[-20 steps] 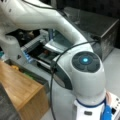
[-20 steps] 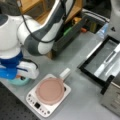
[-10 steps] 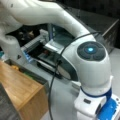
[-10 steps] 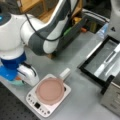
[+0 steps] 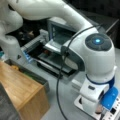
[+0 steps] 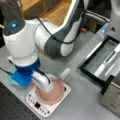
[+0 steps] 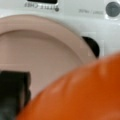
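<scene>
My gripper [image 6: 46, 87] hangs low over the left rim of a pink pan [image 6: 56, 93] that stands on a white cooker base [image 6: 41, 107] with a button panel. It is shut on an orange object [image 7: 80, 92], which fills the lower right of the wrist view. One black finger [image 7: 13, 92] shows at the lower left, above the pan's inside [image 7: 45, 50]. The pan's pale handle [image 6: 65, 73] points up and to the right. In a front view the gripper [image 5: 100, 110] is largely hidden behind the wrist, above the base's corner [image 5: 112, 113].
The toaster oven's open glass door lies to the right, and a metal appliance [image 6: 112, 97] stands below it. A teal plate [image 6: 10, 77] sits left of the base. An open toaster oven [image 5: 62, 32] and a wooden box [image 5: 20, 92] are nearby.
The wrist has swung in, so the gripper now covers the pan's left rim where before the whole pan showed.
</scene>
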Tool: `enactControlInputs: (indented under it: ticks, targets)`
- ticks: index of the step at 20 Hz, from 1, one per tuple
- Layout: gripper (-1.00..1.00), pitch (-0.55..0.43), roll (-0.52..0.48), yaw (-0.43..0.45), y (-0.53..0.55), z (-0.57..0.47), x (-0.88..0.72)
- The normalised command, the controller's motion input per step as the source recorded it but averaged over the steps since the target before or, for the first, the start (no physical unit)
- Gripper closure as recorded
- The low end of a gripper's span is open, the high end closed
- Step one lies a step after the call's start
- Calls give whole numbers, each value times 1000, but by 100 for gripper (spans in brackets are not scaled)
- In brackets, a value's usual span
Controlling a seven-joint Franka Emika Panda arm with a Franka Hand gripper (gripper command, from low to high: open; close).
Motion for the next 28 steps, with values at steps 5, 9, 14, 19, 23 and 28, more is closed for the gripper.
enactControlInputs:
  ticks: [5, 9, 14, 19, 23, 28]
  targets:
    - [100, -202, -185, -51, 166, -188, -342]
    - [100, -226, -213, -24, 130, -272, -343]
    - [100, -253, -190, -13, 126, -298, -333]
    - [100, -216, -193, -2, 96, -153, -281]
    - [-100, -190, -199, 24, 43, -121, -228]
    - [-100, -184, -183, 37, 33, -107, -199]
